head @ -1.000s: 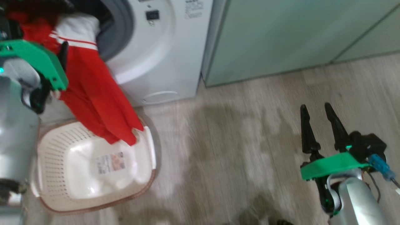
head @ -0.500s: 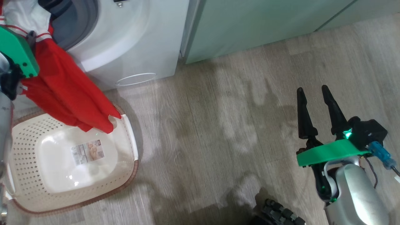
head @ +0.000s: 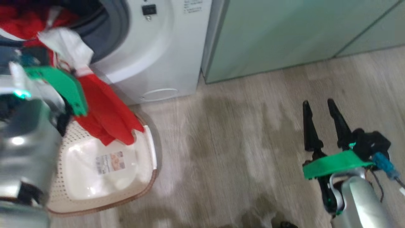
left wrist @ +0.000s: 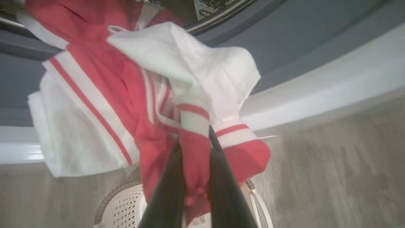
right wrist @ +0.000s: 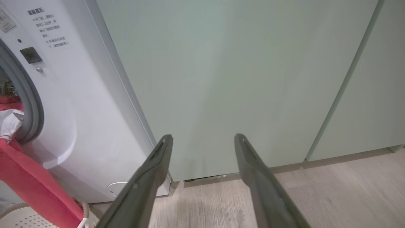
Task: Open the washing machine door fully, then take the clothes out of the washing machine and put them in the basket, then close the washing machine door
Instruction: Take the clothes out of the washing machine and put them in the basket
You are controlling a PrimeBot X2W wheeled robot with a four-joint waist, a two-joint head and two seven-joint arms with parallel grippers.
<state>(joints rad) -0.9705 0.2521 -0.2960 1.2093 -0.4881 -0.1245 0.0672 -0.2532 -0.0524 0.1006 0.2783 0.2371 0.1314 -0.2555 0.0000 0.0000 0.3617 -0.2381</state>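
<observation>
The clothes [head: 107,110], red with white trim and a white part, hang out of the washing machine [head: 158,47] mouth, and their lower end rests in the cream basket [head: 95,177] on the floor below. My left gripper [head: 68,107] is mostly hidden behind its green mount. In the left wrist view the left gripper [left wrist: 194,139] is shut on a fold of the red clothes [left wrist: 104,82] above the basket [left wrist: 123,205]. My right gripper [head: 319,106] stands open and empty over the floor at the right. I cannot make out the washing machine door.
Pale green cabinets [head: 284,31] stand right of the machine. In the right wrist view, the open right gripper [right wrist: 204,136] faces the cabinets [right wrist: 237,79], with the washing machine [right wrist: 79,110] and hanging clothes [right wrist: 28,186] at the left. Wood floor [head: 237,152] lies between the basket and the right arm.
The head camera has swung, shifting the whole picture. My left gripper has shut on the red cloth, whose lower end still lies in the basket. The right gripper keeps its open pose.
</observation>
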